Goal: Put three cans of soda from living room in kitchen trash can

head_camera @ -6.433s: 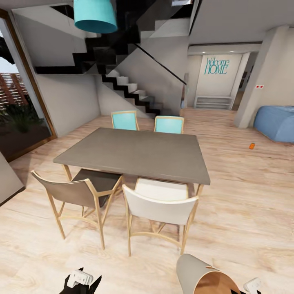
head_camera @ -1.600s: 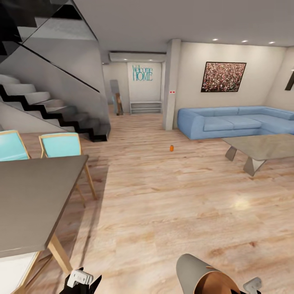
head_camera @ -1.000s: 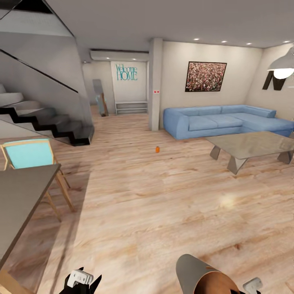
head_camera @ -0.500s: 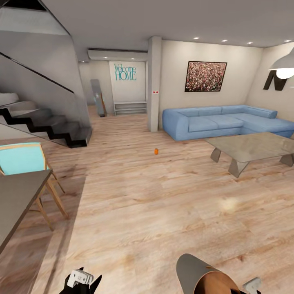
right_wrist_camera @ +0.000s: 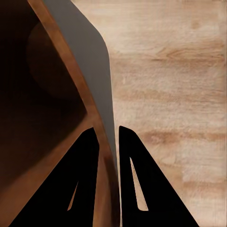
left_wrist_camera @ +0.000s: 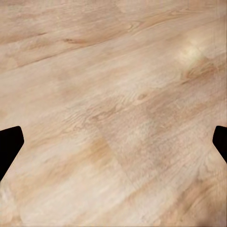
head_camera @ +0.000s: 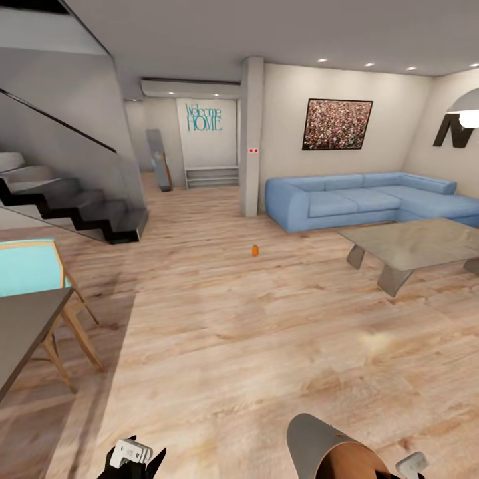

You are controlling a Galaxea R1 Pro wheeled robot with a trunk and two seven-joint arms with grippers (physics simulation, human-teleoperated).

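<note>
Since half a second ago the head camera has moved a little straight forward: the dining table point(head_camera: 23, 329) and the turquoise chair point(head_camera: 30, 266) have slid toward the left edge, while the things in the living room keep their places on the floor. One orange can of soda point(head_camera: 255, 250) stands upright on the wood floor point(head_camera: 253, 332), well apart from the light blue corner sofa point(head_camera: 362, 199) and the grey low table point(head_camera: 416, 246), roughly between the robot and the pillar point(head_camera: 251, 136). The tash can point(head_camera: 326, 446) is carried tilted at the lower edge of the head view, pale grey outside and orange-brown inside. In the right wrist view the right gripper point(right_wrist_camera: 108, 137) pinches the bin's rim point(right_wrist_camera: 90, 101), one finger inside the wall and one outside, the jaws narrow around it. The left gripper point(left_wrist_camera: 113, 139) carries nothing; its two dark fingertips point(left_wrist_camera: 8, 146) sit at opposite edges of the left wrist view, the jaws spread wide above bare floor. A staircase point(head_camera: 73, 206) rises at the left, and a "Welcome HOME" sign point(head_camera: 204, 117) hangs on the far wall.
</note>
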